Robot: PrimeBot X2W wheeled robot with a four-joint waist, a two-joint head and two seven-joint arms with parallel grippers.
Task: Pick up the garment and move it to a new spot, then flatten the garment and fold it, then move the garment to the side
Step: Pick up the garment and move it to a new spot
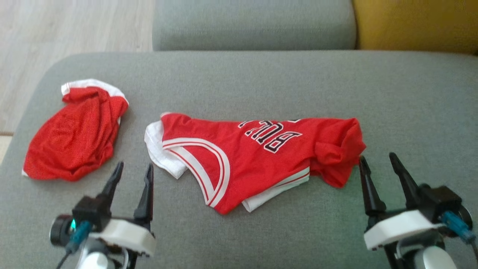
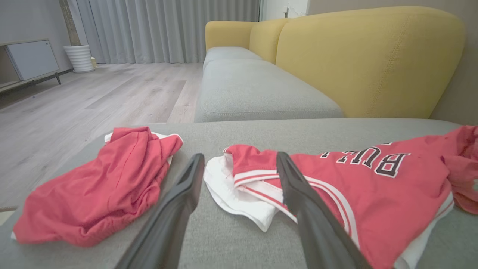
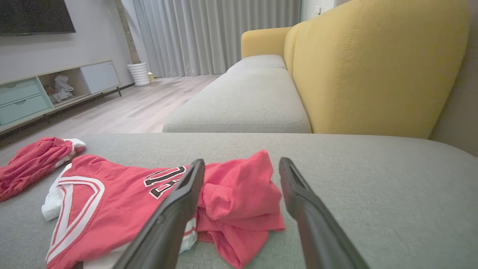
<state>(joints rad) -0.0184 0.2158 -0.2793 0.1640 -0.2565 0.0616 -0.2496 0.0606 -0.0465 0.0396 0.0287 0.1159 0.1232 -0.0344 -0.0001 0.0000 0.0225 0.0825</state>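
on grey cushion point(image 1: 261, 82) | jersey point(image 1: 257, 160): 1 | red bundle point(image 1: 74, 138): 1 | spread claws point(image 1: 134, 166) point(image 1: 376, 157): 2

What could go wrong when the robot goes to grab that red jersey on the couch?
First, the jersey is bunched at its right end, just by the open right gripper; a pinch there could catch several layers and hinder flattening. Second, the other red garment lies close beside the open left gripper, so a stray reach might snag or drag it instead.
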